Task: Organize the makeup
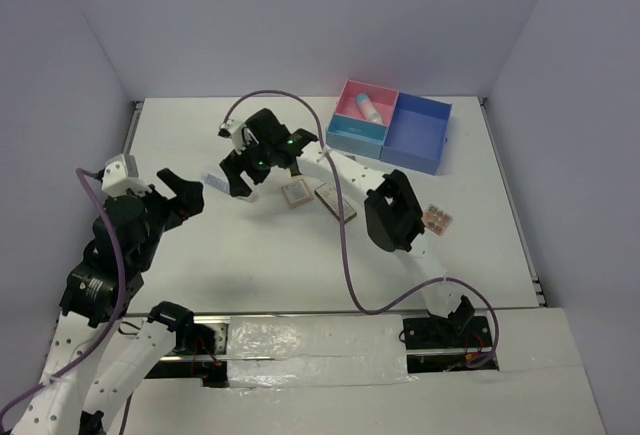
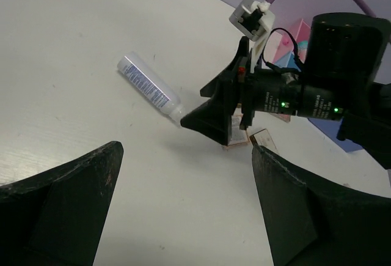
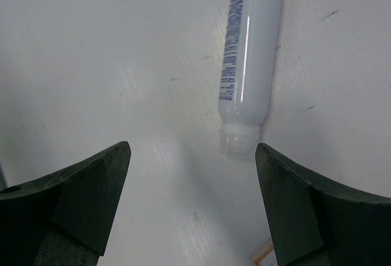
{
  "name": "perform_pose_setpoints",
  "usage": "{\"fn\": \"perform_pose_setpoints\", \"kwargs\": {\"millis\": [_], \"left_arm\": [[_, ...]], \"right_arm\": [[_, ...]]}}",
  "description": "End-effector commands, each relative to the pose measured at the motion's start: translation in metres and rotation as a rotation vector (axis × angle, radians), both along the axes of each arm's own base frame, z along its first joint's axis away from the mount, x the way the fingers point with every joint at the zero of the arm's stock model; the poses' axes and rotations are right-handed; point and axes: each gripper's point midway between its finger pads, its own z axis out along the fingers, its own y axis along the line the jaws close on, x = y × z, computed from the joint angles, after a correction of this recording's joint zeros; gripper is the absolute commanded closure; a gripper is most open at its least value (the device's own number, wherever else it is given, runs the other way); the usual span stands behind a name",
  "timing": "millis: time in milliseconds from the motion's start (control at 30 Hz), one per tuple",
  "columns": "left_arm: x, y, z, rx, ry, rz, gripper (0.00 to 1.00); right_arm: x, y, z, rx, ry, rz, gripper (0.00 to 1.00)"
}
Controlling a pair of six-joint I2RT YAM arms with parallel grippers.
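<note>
Though open, right pincer (image 3: pixel 192 153) near white tube (image 3: pixel 249 64)

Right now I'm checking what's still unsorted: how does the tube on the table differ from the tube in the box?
The table tube lies out on the table, just ahead of the open right hand; the boxed tube lies inside the pink compartment. The table tube shows blue print and a pale neck end; the boxed tube shows a bluish end. Both are white tubes lying flat.
</note>
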Motion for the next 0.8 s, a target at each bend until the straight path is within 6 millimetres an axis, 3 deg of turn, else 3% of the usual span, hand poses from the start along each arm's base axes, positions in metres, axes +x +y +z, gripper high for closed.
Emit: {"fn": "perform_pose_setpoints", "kwargs": {"millis": [0,267,500,767], "left_arm": [[-0.013,0.011,-0.009,-0.037,0.030,0.066,0.01],[-0.029,0.017,-0.015,-0.092,0.026,0.097,0.01],[-0.030,0.016,-0.022,-0.118,0.044,0.105,0.01],[-0.030,0.015,-0.025,-0.133,0.044,0.110,0.01]], "right_arm": [[0.032,0.018,0.006,0.040,-0.107,-0.071,0.10],[0.058,0.035,-0.017,0.017,-0.206,-0.152,0.16],[0.046,0.050,-0.035,0.005,-0.196,-0.112,0.19],[0.045,0.051,-0.056,-0.018,-0.159,-0.141,0.22]]}}
